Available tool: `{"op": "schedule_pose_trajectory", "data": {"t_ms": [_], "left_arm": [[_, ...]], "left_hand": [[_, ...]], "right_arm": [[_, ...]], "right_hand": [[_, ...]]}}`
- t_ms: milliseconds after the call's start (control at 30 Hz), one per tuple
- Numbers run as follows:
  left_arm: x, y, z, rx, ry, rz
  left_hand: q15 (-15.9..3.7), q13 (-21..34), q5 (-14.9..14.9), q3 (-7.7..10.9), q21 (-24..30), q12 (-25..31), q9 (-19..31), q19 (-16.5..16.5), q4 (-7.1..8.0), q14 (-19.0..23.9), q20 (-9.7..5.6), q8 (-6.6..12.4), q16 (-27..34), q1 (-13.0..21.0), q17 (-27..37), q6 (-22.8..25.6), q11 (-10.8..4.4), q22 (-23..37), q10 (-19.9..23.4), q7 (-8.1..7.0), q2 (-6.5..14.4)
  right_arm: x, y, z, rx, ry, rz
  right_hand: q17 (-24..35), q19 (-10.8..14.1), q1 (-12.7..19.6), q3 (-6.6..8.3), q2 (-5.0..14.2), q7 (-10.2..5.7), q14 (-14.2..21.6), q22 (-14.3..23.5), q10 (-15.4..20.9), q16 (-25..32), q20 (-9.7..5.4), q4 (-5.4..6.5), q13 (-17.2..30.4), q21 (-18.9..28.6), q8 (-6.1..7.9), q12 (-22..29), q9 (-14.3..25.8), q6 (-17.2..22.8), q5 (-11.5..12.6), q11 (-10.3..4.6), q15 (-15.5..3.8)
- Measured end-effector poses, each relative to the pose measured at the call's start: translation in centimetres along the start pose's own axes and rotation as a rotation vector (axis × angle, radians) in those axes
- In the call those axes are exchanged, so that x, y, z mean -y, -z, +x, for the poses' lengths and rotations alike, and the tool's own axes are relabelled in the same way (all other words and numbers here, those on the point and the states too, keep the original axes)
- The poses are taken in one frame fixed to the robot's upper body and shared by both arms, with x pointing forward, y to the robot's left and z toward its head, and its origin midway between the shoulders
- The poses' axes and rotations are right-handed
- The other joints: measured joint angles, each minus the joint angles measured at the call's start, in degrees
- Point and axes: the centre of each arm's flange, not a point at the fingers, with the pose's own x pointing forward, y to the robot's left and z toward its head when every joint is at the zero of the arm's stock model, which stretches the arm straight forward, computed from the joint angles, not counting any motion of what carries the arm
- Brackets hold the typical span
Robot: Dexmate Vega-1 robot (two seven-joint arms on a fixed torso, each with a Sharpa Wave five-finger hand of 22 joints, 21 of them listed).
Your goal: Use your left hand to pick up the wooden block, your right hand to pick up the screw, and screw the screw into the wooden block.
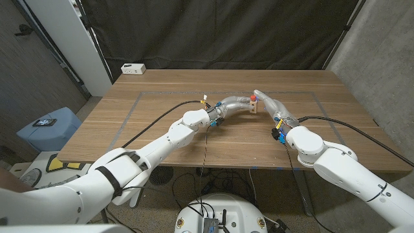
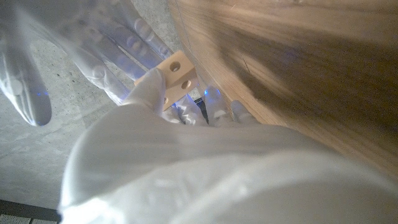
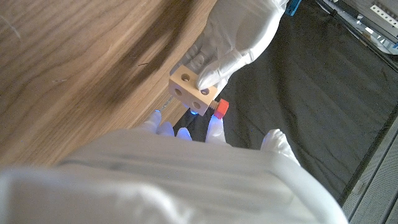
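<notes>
My left hand (image 1: 229,105) holds the small pale wooden block (image 1: 255,107) lifted above the middle of the table. In the right wrist view its thumb and fingers (image 3: 239,37) grip the block (image 3: 188,87), whose faces show round holes. The screw's red head (image 3: 221,107) sticks out of the block's side, and it shows on the block (image 1: 251,98) in the head view. My right hand (image 1: 268,103) reaches in from the other side. Its fingers (image 2: 99,53) are spread, with the thumb well apart. One fingertip (image 3: 213,126) lies close to the red head; I cannot tell whether they touch.
The wooden table (image 1: 162,136) carries grey tape lines forming a rectangle. A white box (image 1: 133,68) sits at its far left corner. A blue bin (image 1: 48,126) stands on the floor to the left. Black cables run along both arms.
</notes>
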Motion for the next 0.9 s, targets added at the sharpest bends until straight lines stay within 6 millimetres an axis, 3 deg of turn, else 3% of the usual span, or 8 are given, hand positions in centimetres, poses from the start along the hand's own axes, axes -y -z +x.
{"op": "schedule_pose_trajectory", "data": {"t_ms": [900], "left_arm": [[0.02, 0.02, 0.14, 0.003, 0.009, -0.006]], "left_hand": [[0.00, 0.0, 0.2, 0.07, 0.0, 0.1, 0.0, 0.0, 0.07, 0.0, 0.00, 0.00, 0.0, 0.0, 0.0, 0.0, -0.29, 0.0, 0.1, 0.00, 0.0]], "right_arm": [[-0.39, -0.03, -0.54, -0.009, 0.000, -0.005]], "right_hand": [[-0.2, -0.2, 0.0, 0.00, 0.00, -0.22, 0.0, 0.0, 0.0, 0.0, -0.21, 0.00, 0.0, 0.0, -0.02, 0.0, 0.0, 0.2, 0.0, 0.00, 0.00]]}}
